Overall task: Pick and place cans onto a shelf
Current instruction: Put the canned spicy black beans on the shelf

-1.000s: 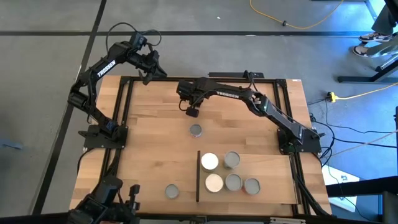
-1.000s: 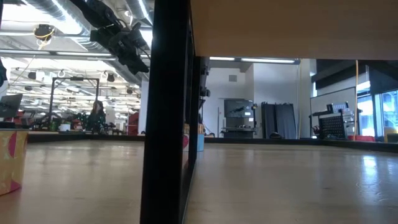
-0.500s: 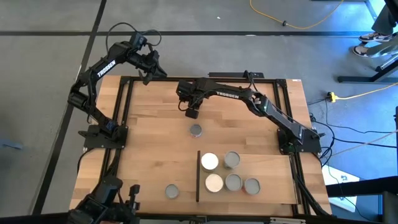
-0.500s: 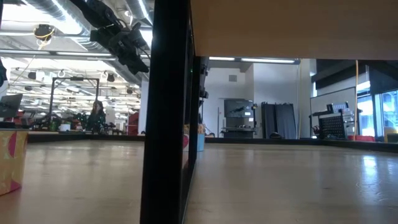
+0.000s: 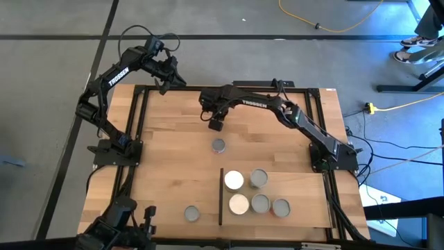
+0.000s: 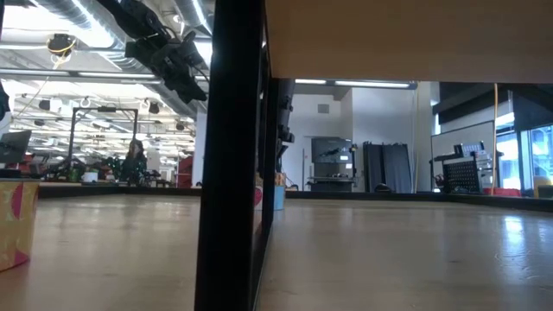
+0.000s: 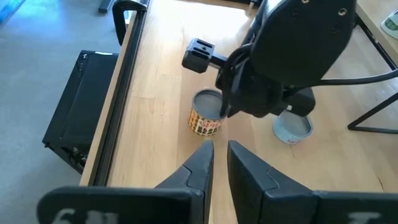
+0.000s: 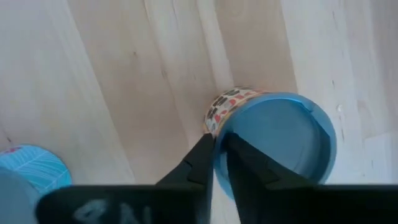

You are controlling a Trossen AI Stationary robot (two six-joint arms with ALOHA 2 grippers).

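The shelf [image 5: 298,194] is a light-wood board at the table's near right, with a dark strip [image 5: 221,196] along its left edge. Several cans stand on it, among them a white-topped can [image 5: 234,180]. One can [image 5: 191,213] stands on the table left of the strip. Another can [image 5: 218,146], with a pale blue side, stands on the table at mid-table; it also shows in the right wrist view [image 8: 273,143] and the left wrist view [image 7: 207,115]. My right gripper [image 5: 216,125] is shut on the rim of an orange patterned can just beyond it, above the table. My left gripper [image 5: 170,73] is shut, raised at the far left edge.
The black table frame [image 5: 139,125] runs along the left and far edges. In the low view a dark post [image 6: 229,155] and the board's underside fill the foreground, with a can [image 6: 13,225] at the left. Bare wood lies between the mid-table can and the shelf.
My right gripper has edged slightly toward the table's right edge, staying shut above the table. The orange patterned can has shifted slightly with it; nothing else has moved.
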